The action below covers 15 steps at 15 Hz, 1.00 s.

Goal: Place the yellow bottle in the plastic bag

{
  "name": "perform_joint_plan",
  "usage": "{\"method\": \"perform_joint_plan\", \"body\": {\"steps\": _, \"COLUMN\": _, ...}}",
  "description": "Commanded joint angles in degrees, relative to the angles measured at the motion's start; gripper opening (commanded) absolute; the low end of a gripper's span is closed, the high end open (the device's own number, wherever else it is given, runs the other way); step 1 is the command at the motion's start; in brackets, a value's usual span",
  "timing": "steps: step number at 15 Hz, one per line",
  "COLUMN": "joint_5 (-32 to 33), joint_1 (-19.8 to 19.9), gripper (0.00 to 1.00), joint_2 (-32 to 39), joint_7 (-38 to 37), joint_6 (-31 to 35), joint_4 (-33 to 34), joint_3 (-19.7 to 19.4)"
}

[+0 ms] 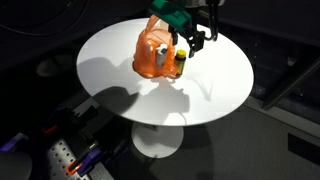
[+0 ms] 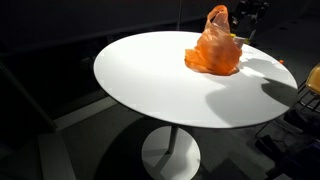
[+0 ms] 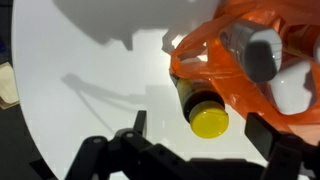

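1. Orange and crumpled, a thin plastic bag (image 1: pixel 152 55) sat toward one edge of a round white pedestal table (image 1: pixel 110 75), as both exterior views showed.
2. A small dark-bodied bottle with a yellow cap (image 3: pixel 208 121) stood on the tabletop just beside the plastic bag, at its open side. The wrist view showed the bottle's body touching the orange film. Whether its base sat inside the fold could not be told.
3. The robot's black two-fingered gripper (image 1: pixel 198 40) hung over the bottle with its fingers (image 3: pixel 125 150) spread wide to either side of the yellow cap, clear of it and holding nothing.
4. Pale grey and white objects (image 3: pixel 265 52) lay inside the plastic bag, visible through its mouth in the wrist view. What they were could not be made out.
5. Dark shadows of the arm fell across the white tabletop near the bag.
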State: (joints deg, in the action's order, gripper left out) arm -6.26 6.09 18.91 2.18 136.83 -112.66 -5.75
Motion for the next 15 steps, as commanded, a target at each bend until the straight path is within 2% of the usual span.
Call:
{"method": "perform_joint_plan", "body": {"steps": 1, "joint_5": -3.8, "joint_1": 1.68, "gripper": 1.0, "joint_2": 4.5, "joint_7": 2.61, "joint_6": 1.04, "joint_4": 4.36, "joint_3": 2.4}}
{"method": "perform_joint_plan", "body": {"steps": 5, "joint_5": -3.11, "joint_1": 1.44, "gripper": 1.0, "joint_2": 7.51, "joint_7": 1.77, "joint_6": 1.71, "joint_4": 7.12, "joint_3": 2.98}}
{"method": "perform_joint_plan", "body": {"steps": 7, "joint_5": -2.48, "joint_1": 1.23, "gripper": 0.72, "joint_2": 8.58, "joint_7": 1.12, "joint_6": 1.41, "joint_4": 8.34, "joint_3": 2.84}}
{"method": "perform_joint_plan", "body": {"steps": 15, "joint_5": -0.8, "joint_1": 0.66, "gripper": 0.09, "joint_2": 8.7, "joint_7": -0.24, "joint_6": 0.24, "joint_4": 10.12, "joint_3": 1.99}}
